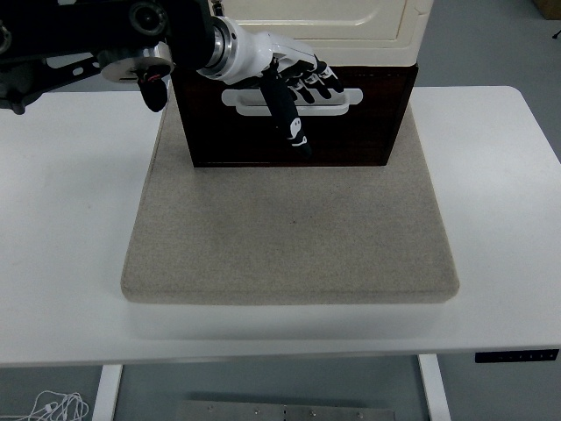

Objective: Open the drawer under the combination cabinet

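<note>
With the left hand (pixel 294 88) reaching in from ten o'clock, its fingers (pixel 308 82) lie loosely spread across the white handle (pixel 337 101) of the dark drawer (pixel 368 132), and the thumb (pixel 287 118) hangs down over the drawer's front; I can't tell whether any fingertip has hooked behind the bar, and nothing looks gripped. The drawer sits at twelve o'clock on the grey mat (pixel 289 237), closed as far as I can judge, under the cream cabinet (pixel 351 26) stacked on top of it. The mat covers the middle of the white tabletop (pixel 61 219). The right arm is nowhere to be seen. What worries me is the pull to come: if the fingers only rest on top of the handle, they would likely slide off as the arm draws toward six o'clock. If they do catch, the whole stack might drag over the mat instead of the drawer sliding out, since nothing braces the cabinet. A pull angled toward nine o'clock, following the arm's line, could also skew the drawer and jam it.
</note>
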Motion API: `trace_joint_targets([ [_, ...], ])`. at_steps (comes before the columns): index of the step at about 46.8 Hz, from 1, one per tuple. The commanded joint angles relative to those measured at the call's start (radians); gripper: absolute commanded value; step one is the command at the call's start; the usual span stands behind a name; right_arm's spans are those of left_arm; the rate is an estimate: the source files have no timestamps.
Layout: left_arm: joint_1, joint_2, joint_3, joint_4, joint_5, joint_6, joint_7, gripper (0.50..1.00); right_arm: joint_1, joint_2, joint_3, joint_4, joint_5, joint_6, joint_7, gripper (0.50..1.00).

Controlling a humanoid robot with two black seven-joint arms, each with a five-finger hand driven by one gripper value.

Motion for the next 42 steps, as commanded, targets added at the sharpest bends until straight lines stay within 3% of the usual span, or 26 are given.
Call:
trace_joint_targets([
  [1,-0.008,0.0,0.002,0.01,0.0,0.011,0.017,1.0,0.0,0.0,0.0,0.0,0.0,0.0,0.0,0.928],
  [12,-0.011,-0.005,0.015,0.033,-0.001,0.017,0.042,1.0,0.0,0.0,0.0,0.0,0.0,0.0,0.0,0.926],
  [42,0.015,-0.06,0.035,0.102,-0.001,0.008,0.049,1.0,0.0,0.0,0.0,0.0,0.0,0.0,0.0,0.926],
])
